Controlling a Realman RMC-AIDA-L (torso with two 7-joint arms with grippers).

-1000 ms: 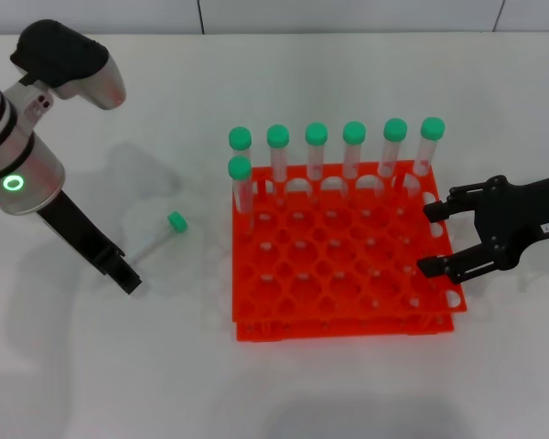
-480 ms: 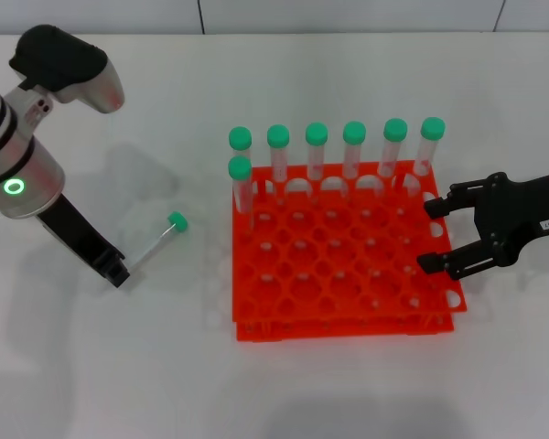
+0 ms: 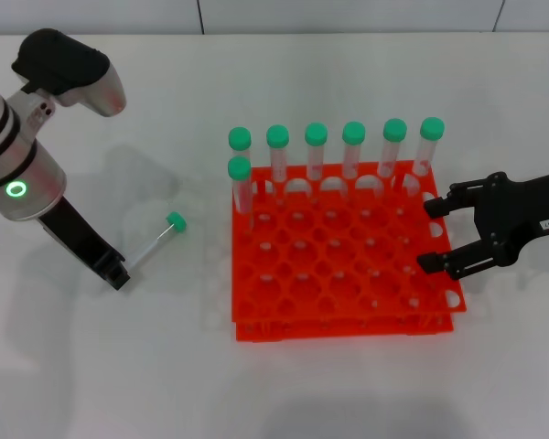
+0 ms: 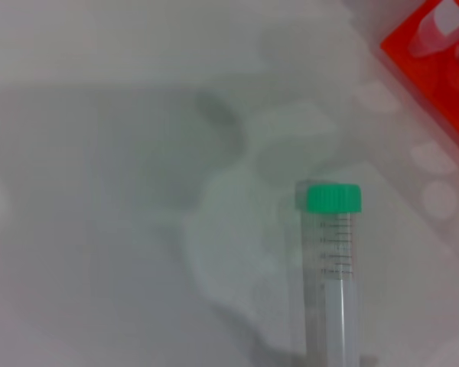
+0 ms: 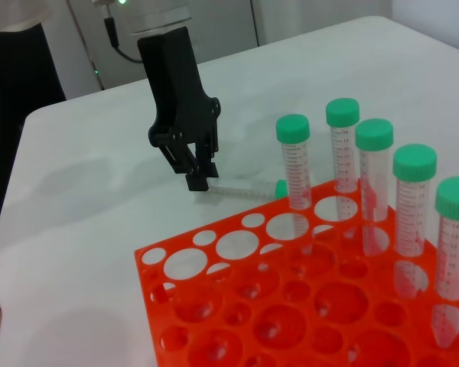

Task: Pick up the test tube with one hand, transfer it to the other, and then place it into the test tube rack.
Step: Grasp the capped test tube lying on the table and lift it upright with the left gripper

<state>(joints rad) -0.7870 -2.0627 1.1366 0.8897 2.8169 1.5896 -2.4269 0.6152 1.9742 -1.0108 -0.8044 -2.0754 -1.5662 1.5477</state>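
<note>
My left gripper [image 3: 117, 273] sits at the bottom end of the test tube [image 3: 156, 240], lying flat left of the rack [image 3: 343, 311]; finger gap unclear. End grab could let it roll or pivot. Right gripper [image 3: 436, 236] waits wide.

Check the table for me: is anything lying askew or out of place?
Only one tube lies flat on the table left of the rack, while seven others stand upright in it. The left gripper is at its bottom end. Nothing is spilled or broken.
</note>
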